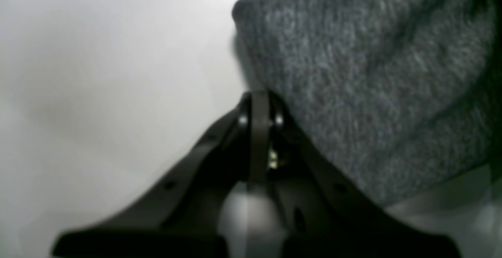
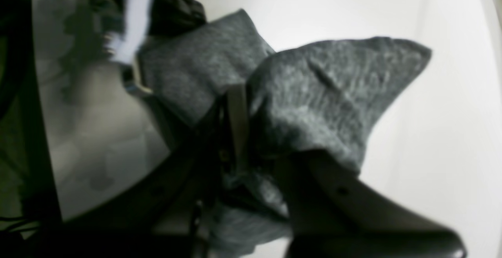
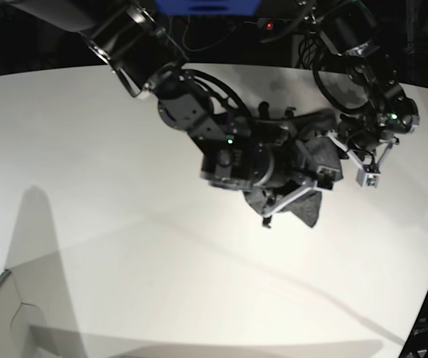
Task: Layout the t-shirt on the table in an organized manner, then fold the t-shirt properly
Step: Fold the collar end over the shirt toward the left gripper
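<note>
Apparently the job is at the laying-out stage, with proper folding yet to begin: the t-shirt (image 2: pixel 333 77) hangs in a small, rumpled bundle over the worktop (image 3: pixel 124 246), towards the far side in the base view and partly hidden under the arms, its outline too crumpled to read as body and sleeves. The right pincer (image 2: pixel 238 90) is closed down on a gathered ridge of the dark grey knit, which bulges up beside its fingers, so it seems to have a real pinch of cloth. The left pincer (image 1: pixel 257 96) has its fingers pressed together right at the garment's edge; whether a sliver of fabric is caught between them I cannot tell. From here, the next move calls for finding a usable edge or corner and drawing the layers apart, the right side keeping its grip while the left either pulls against it or, if it has nothing, opens and takes the border first. A slow, low pull outwards would suit such soft stuff, as a quick tug would probably just drag the whole heap along or roll it tighter. Only once the body lies flat and the sleeves are spread out would a first fold make sense.
</note>
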Controlling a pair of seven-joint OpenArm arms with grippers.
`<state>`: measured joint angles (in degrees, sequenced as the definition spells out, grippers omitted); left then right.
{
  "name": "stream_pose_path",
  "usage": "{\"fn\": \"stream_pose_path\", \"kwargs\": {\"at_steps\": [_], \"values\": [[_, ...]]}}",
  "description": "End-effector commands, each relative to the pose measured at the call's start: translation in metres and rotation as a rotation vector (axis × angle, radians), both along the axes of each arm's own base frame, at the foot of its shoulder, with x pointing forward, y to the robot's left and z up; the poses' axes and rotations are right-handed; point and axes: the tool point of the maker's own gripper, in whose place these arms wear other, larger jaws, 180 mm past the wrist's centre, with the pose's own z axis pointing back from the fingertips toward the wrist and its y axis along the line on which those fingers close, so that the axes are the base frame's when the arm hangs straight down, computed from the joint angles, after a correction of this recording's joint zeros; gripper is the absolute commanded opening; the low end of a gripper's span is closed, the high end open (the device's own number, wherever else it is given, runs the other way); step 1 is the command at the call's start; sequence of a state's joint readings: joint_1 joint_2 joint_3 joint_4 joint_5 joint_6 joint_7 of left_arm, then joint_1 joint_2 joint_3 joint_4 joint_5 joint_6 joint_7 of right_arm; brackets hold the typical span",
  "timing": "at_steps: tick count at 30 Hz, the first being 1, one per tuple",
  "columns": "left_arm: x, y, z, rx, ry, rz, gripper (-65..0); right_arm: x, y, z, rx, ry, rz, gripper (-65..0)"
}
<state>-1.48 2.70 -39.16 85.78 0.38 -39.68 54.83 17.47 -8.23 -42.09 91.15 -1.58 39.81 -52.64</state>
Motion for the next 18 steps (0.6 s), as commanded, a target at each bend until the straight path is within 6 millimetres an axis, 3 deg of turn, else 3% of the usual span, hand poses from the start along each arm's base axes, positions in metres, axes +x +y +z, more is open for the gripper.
{"fn": "stream_pose_path", "kwargs": {"at_steps": [1,9,15,18], "values": [[0.003,0.001,0.005,0.012,-0.008,-0.009,-65.0,-0.001,0.015,0.022,0.069,-0.039,0.041,-65.0],[0.002,0.001,0.004,0.010,-0.005,-0.009,-65.0,-0.009,0.038,0.028,0.192,-0.038,0.115,-65.0],[0.002,-0.003,0.009,0.007,-0.023,0.000,-65.0,-0.005,0.047,0.012,0.243,0.014,0.133,-65.0],[-0.005,-0.002,0.009,0.018,-0.019,-0.003,-65.0,-0.002,0.049,0.013,0.272,0.016,0.138,-65.0]]}}
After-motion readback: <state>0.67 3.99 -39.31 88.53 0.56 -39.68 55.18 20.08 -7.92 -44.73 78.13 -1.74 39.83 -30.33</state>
